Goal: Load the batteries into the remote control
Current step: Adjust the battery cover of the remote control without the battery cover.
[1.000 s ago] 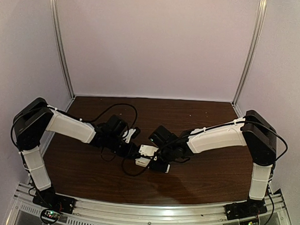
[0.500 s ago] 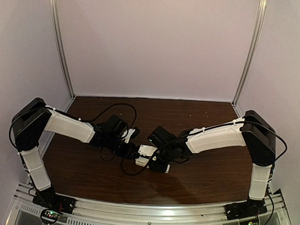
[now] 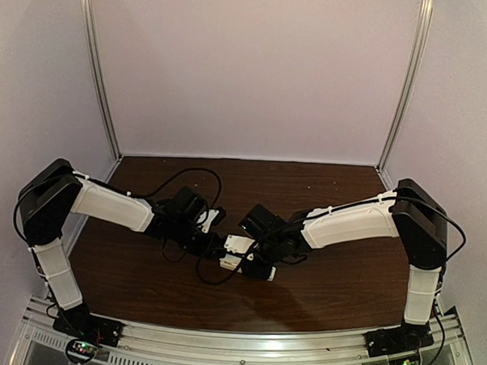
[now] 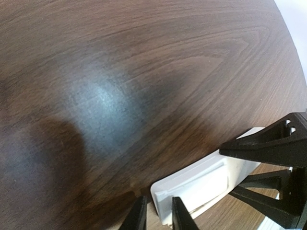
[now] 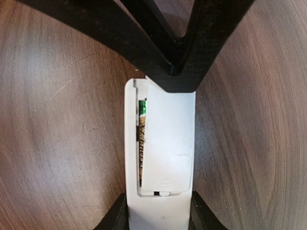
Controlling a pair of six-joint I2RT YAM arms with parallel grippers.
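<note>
Centre of dark brown wood-grain table (image 3: 344,292): slim white rectangular plastic remote control (image 5: 131,158), back side up, long axis running 12 to 6 o'clock in the right wrist view.

Clamped across its long sides at the 6 o'clock end by the right gripper (image 5: 158,213), black fingers tight against both flanks. Judged purpose: pinning the body so that it cannot slide while worked on from the other end.

Over the battery bay: small flat white plastic cover plate (image 5: 168,143), not seated, skewed slightly, with a slit open along its 9 o'clock edge.

Visible through that slit: one orange-and-gold cylindrical battery (image 5: 142,139), lying lengthwise inside the bay. No second battery seen; possibly under the plate, cannot tell.

At the 12 o'clock end of the plate: left gripper (image 4: 159,211), fingers drawn close with only a narrow gap. Cannot tell whether pinching the plate's edge or merely pressing on it. Judged purpose: pushing or steering the plate toward 6 o'clock, into its latch.

Judged stage: late, loading apparently done, closing in hand.

Risk: plate jamming askew; squaring its 9 o'clock edge first advisable.
</note>
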